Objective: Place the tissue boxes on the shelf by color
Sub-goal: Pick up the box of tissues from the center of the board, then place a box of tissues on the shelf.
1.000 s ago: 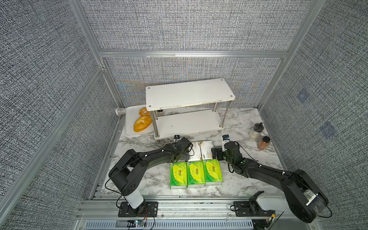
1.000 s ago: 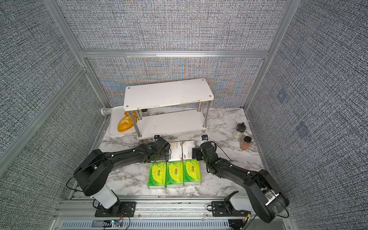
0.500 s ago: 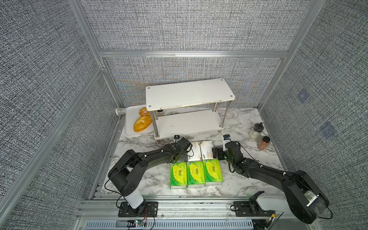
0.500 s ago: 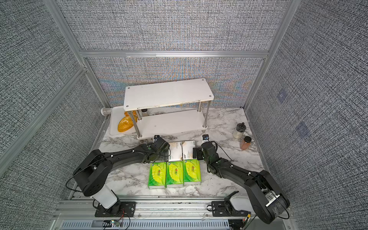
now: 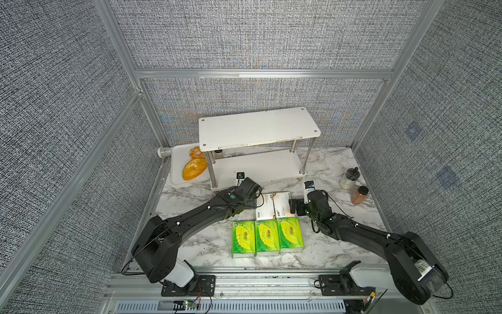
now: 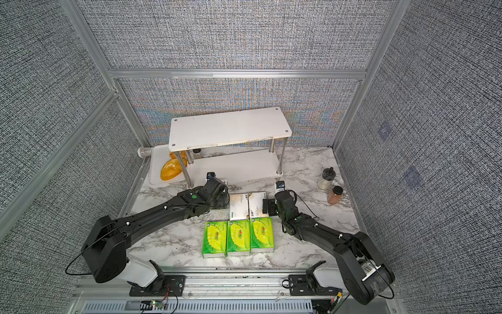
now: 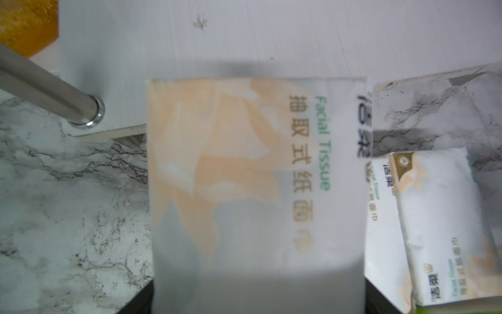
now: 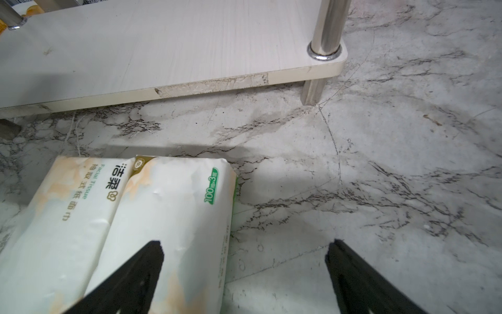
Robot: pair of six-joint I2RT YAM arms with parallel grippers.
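Three green-and-yellow tissue boxes point(image 5: 267, 236) lie in a row near the table's front. Behind them lie two white tissue boxes point(image 5: 274, 208) side by side. My left gripper point(image 5: 254, 197) is shut on another white tissue box point(image 7: 244, 190), which fills the left wrist view; its far end overlaps the front edge of the shelf's lower board point(image 7: 190, 40). My right gripper point(image 8: 244, 271) is open, with one finger point(image 8: 141, 271) over the rightmost white box point(image 8: 168, 223) and the other over bare marble. The shelf point(image 5: 258, 127) stands at the back with both boards bare.
A white tray point(image 5: 176, 163) with bread point(image 5: 194, 168) sits left of the shelf. Two small jars point(image 5: 350, 179) point(image 5: 360, 194) stand at the right. A chrome shelf leg point(image 7: 54, 92) is close to the held box. Grey walls enclose the table.
The left gripper's jaws have closed in onto the white tissue box. The left gripper has risen; the right arm stays about where it was.
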